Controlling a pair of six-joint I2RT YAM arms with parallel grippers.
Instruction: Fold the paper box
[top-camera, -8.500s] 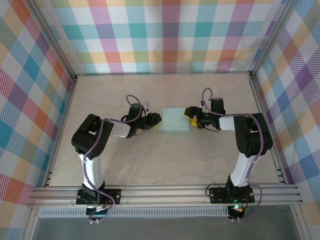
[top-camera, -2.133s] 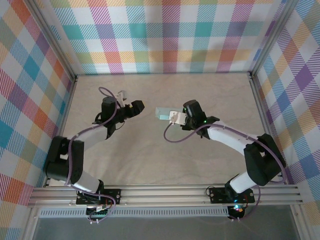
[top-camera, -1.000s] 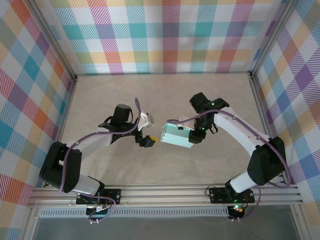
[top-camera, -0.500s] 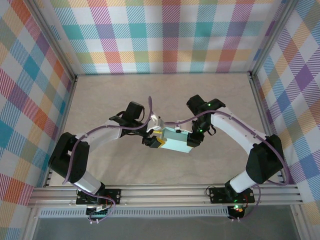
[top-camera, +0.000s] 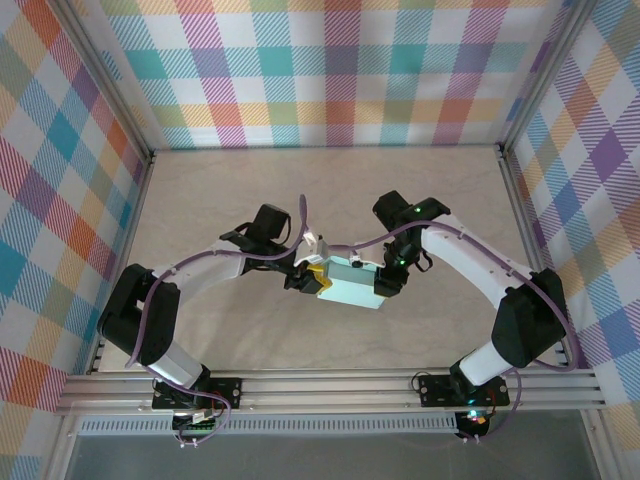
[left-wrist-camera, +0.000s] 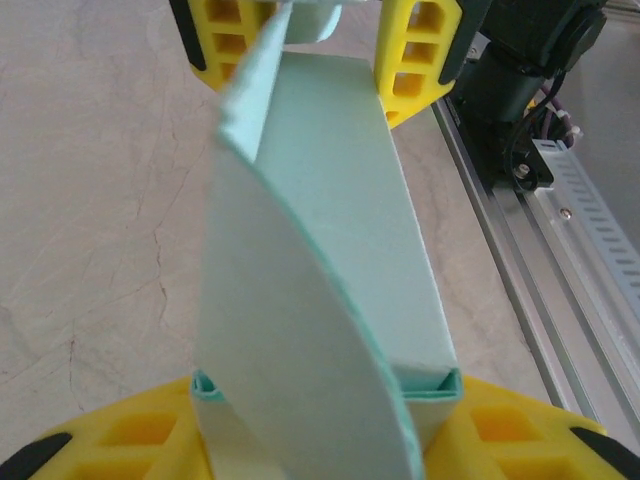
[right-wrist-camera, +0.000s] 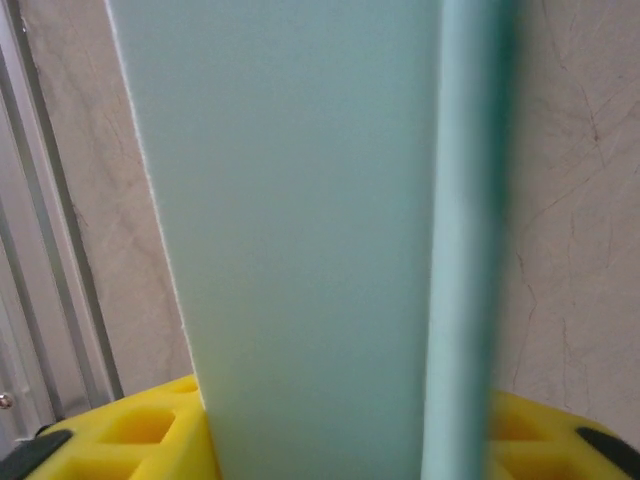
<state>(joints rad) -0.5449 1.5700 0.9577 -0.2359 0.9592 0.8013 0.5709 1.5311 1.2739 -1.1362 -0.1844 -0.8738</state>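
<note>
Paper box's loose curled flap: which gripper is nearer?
Left. The left gripper has its fingers flanking the paper box end where the flap curls up; the right gripper holds the opposite end, away from the flap.

My lab test cell.
I see plaid cloth walls (top-camera: 340, 70), aluminium rails (top-camera: 330, 385), a marbled tabletop (top-camera: 330, 180).

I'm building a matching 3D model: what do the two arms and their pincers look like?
The left arm and right arm have white links, black joints and a purple cable each. The left pincer and right pincer have yellow fingers with rectangular cut-outs. A green light glows on the right arm.
</note>
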